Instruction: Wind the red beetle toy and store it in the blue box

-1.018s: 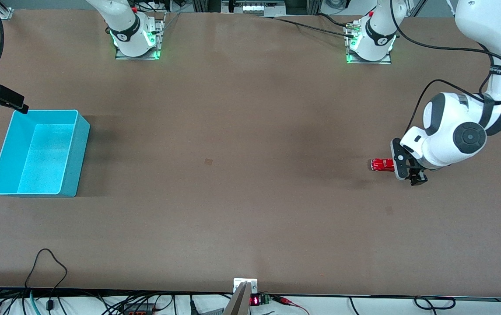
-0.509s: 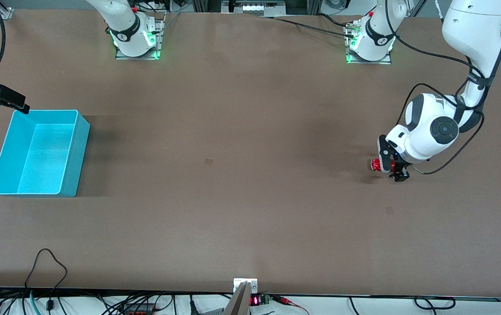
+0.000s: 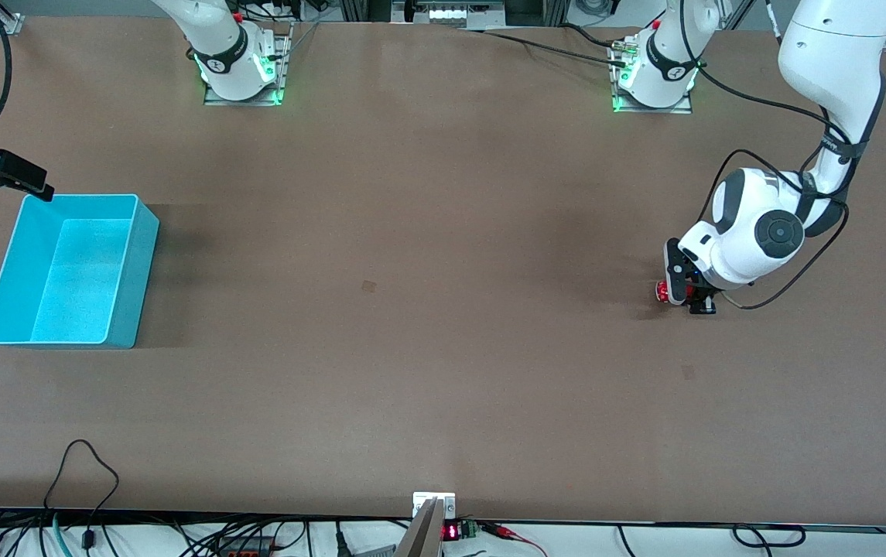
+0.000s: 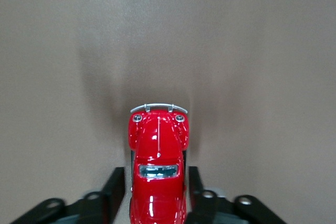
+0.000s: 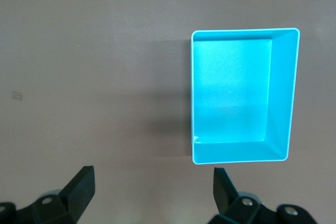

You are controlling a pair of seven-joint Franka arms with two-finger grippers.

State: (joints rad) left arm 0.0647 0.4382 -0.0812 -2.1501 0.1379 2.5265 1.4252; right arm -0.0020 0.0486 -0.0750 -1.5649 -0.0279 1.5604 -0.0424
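Observation:
The red beetle toy [image 3: 664, 292] stands on its wheels on the table toward the left arm's end. In the left wrist view the toy [image 4: 157, 156] shows its hood and silvery bumper. My left gripper [image 3: 689, 297] is low at the table, open, with one black finger [image 4: 113, 187] on each side of the toy's body and a thin gap on each side. The blue box [image 3: 138, 271] stands open and empty toward the right arm's end. My right gripper [image 3: 23, 178] is open and empty, held above the table beside the box's corner; the box [image 5: 239, 153] shows in the right wrist view.
The brown table [image 3: 412, 232] carries nothing else between toy and box. The arm bases [image 3: 241, 70] stand along the edge farthest from the front camera. Cables [image 3: 79, 472] and a small display [image 3: 450, 531] lie at the nearest edge.
My left gripper has come down and moved along the toy, from beside its end to straddling its body. The toy, the box and the right arm have not moved.

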